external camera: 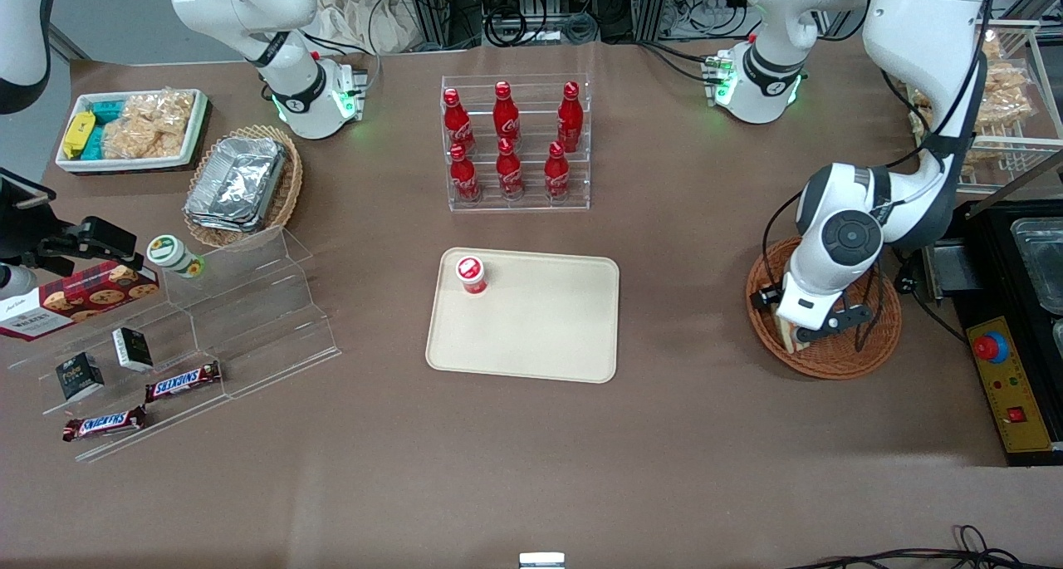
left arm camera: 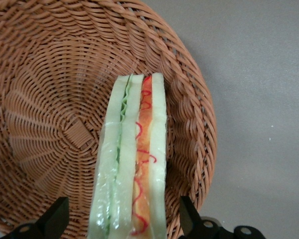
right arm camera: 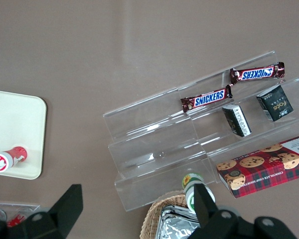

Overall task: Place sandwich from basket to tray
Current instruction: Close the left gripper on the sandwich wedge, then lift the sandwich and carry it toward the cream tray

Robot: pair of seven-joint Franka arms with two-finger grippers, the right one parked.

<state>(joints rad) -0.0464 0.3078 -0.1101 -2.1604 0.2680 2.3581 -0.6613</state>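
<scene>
The sandwich (left arm camera: 132,164), white bread with red and green filling, stands on edge in the reddish-brown wicker basket (left arm camera: 50,99), close to its rim. My gripper (left arm camera: 120,221) is open and straddles the sandwich, with a gap between each black finger and the bread. From the front, the gripper (external camera: 799,326) is just above the basket (external camera: 843,360) at the working arm's end of the table, and only a corner of the sandwich (external camera: 788,335) shows under it. The cream-beige tray (external camera: 540,324) lies flat mid-table.
A small red-lidded cup (external camera: 471,275) stands on the tray's corner. A rack of red cola bottles (external camera: 515,141) stands farther from the front camera than the tray. A control box with a red button (external camera: 1009,386) lies beside the basket. Acrylic shelves with snacks (external camera: 191,336) stand toward the parked arm's end.
</scene>
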